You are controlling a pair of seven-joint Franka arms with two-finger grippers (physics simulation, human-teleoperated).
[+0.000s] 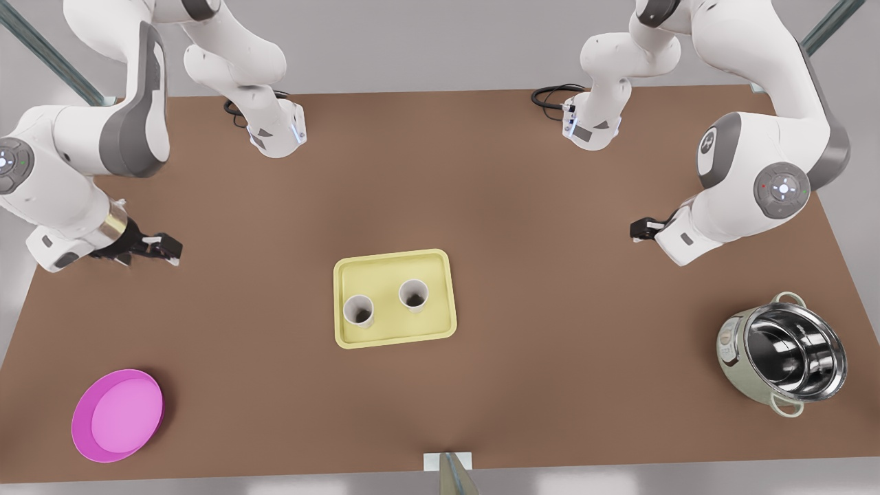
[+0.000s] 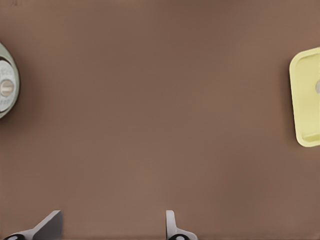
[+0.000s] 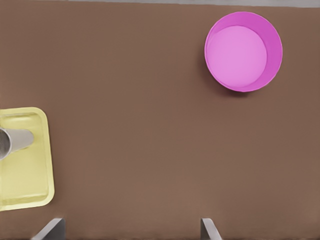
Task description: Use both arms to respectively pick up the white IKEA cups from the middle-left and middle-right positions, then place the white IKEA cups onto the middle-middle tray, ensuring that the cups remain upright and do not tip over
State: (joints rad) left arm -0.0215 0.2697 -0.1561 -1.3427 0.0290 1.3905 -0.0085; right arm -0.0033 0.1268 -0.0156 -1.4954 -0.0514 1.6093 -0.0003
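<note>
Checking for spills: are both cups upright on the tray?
Yes: both white cups stand upright inside the tray, their open mouths facing up.

In the right wrist view the tray (image 3: 30, 165) and one cup (image 3: 12, 141) run off the edge. In the left wrist view the pot (image 2: 6, 80) is mostly cut away, the tray too.
</note>
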